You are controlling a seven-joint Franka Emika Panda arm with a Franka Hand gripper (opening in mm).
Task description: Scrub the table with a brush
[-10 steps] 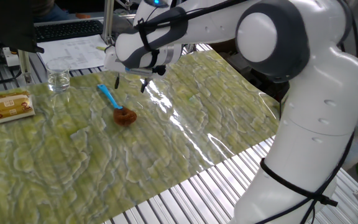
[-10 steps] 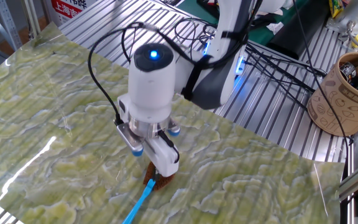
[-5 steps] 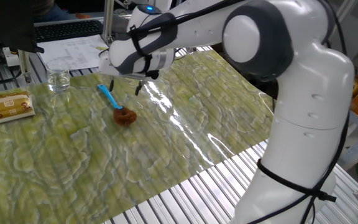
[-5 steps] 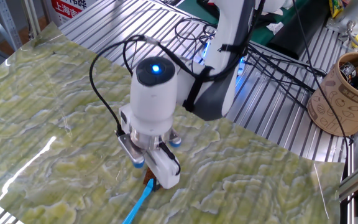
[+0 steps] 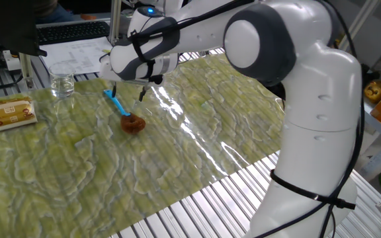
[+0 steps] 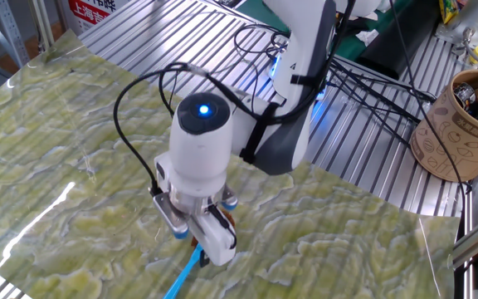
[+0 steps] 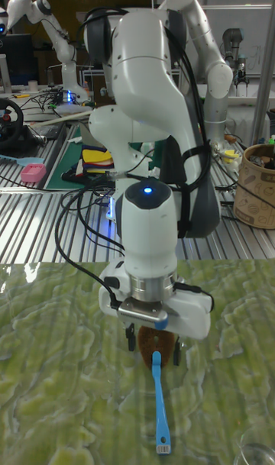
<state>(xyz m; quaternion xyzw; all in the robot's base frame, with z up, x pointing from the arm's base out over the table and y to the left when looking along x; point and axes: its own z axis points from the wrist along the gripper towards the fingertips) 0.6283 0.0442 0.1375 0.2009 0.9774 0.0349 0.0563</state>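
The brush [image 5: 124,114] lies flat on the counter [image 5: 197,198], on the wrinkled yellow-green sheet [image 5: 78,172], with its brown bristle head toward the middle of the sheet and its blue handle pointing to the far side where a glass [image 5: 63,85] stands. The gripper [image 5: 128,94] hangs above the handle with its two fingers spread apart, one on each side, and it holds nothing. In the tall fixed view the gripper [image 7: 154,348] stands over the bristle end, and the handle runs out toward the camera.

The step in hand seems to be the grasp. To do it well, the arm should probably go straight down so that the fingers pass on both sides of the thin handle, near the head, and close only when they are low enough. The handle is narrow and smooth, so a grip too high may slip, and a grip off the centre may turn the brush.

Around the brush the sheet is free toward the near edge and to the right, which gives good room for scrubbing strokes. The glass and a tan box [image 5: 9,111] stand near the far left, so strokes there should be short.
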